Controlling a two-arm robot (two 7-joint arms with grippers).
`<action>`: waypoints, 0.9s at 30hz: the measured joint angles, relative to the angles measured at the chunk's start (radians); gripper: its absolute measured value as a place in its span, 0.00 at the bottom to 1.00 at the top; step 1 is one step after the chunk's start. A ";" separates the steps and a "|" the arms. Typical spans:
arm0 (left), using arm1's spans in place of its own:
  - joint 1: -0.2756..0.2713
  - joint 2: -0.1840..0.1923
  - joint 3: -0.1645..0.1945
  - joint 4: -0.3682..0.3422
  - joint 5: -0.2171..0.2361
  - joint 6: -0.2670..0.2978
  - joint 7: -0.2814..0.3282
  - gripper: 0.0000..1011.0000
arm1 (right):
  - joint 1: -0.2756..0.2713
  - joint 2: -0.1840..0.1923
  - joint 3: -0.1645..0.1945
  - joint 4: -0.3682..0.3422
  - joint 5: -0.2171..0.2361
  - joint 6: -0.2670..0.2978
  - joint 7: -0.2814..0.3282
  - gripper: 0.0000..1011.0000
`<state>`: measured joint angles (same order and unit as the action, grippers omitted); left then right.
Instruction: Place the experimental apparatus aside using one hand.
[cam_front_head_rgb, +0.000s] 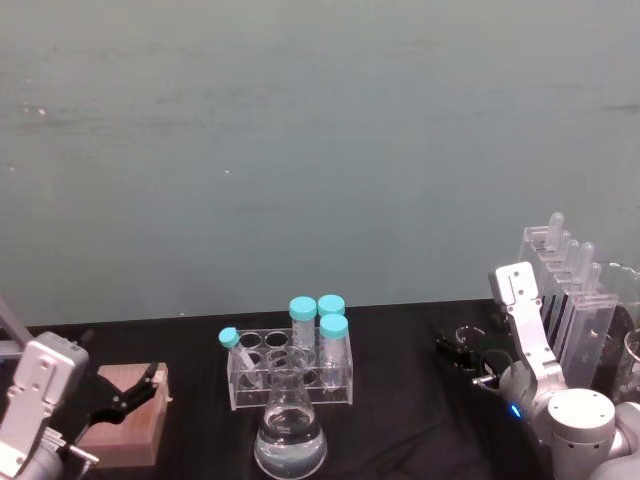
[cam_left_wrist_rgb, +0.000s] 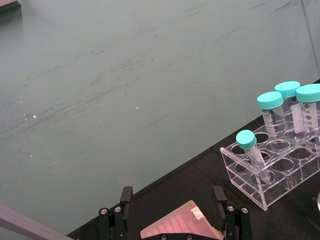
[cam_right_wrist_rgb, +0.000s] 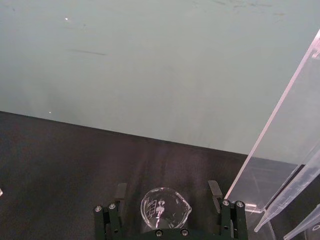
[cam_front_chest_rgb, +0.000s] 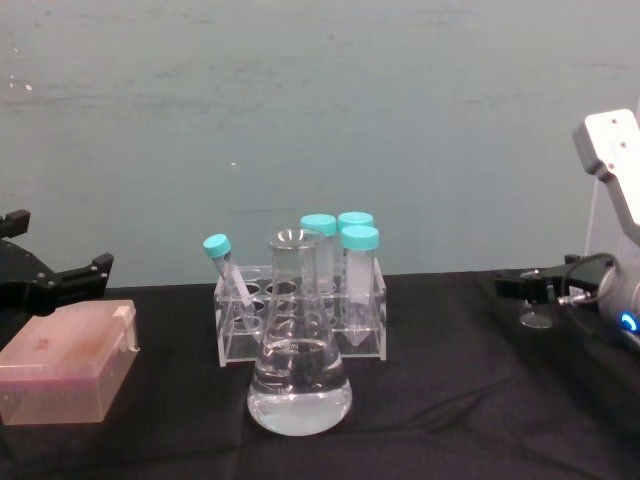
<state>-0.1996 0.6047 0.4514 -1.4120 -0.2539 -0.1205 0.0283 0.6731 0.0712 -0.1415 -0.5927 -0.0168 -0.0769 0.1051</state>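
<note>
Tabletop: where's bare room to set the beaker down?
Two bare strips of black cloth: between the pink box and the tube rack, and a wider one between the conical flask and the right gripper. Crowded far right: small beaker between its open fingers, acrylic pipette stand beside. Left gripper hangs over the box.

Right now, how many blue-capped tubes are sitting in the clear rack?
4. In the clear rack, three tubes stand upright at its right end. A smaller fourth tube leans at its left end. None seems hidden.
</note>
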 joint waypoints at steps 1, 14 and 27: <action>0.000 0.000 0.000 0.000 0.000 0.000 0.000 0.99 | -0.003 0.000 0.000 -0.006 -0.002 0.002 -0.002 0.99; 0.000 0.000 0.000 0.000 0.000 0.000 0.000 0.99 | -0.059 0.005 0.007 -0.121 -0.019 0.024 0.000 0.99; 0.000 0.000 0.000 0.000 0.000 0.000 0.000 0.99 | -0.159 0.039 -0.004 -0.344 -0.013 0.068 0.079 0.99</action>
<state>-0.1995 0.6047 0.4514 -1.4120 -0.2539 -0.1206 0.0283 0.5137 0.1103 -0.1459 -0.9369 -0.0294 -0.0094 0.1838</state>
